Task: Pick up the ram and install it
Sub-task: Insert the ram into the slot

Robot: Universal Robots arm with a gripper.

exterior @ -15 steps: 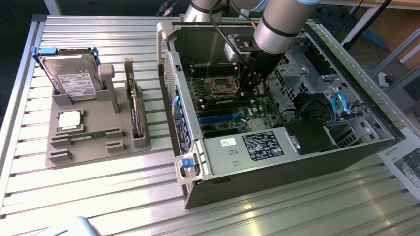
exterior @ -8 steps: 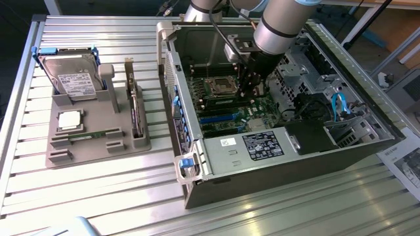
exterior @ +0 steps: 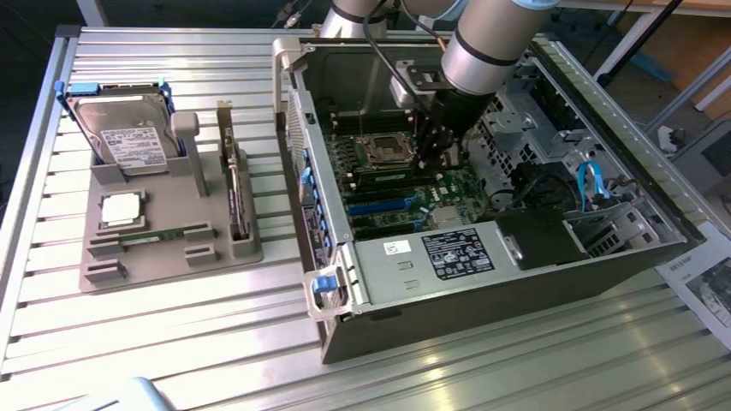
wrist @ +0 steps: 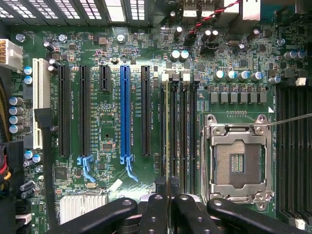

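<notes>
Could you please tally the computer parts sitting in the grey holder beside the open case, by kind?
Hard drive: 1
Processor chip: 1
Ram stick: 1
Upright circuit card: 1
Total: 4

Silver-grey tubular arm, black wrist section, black cable running alongside, matte black gripper, fingers with recessed screw holes

No legible text or markings.
</notes>
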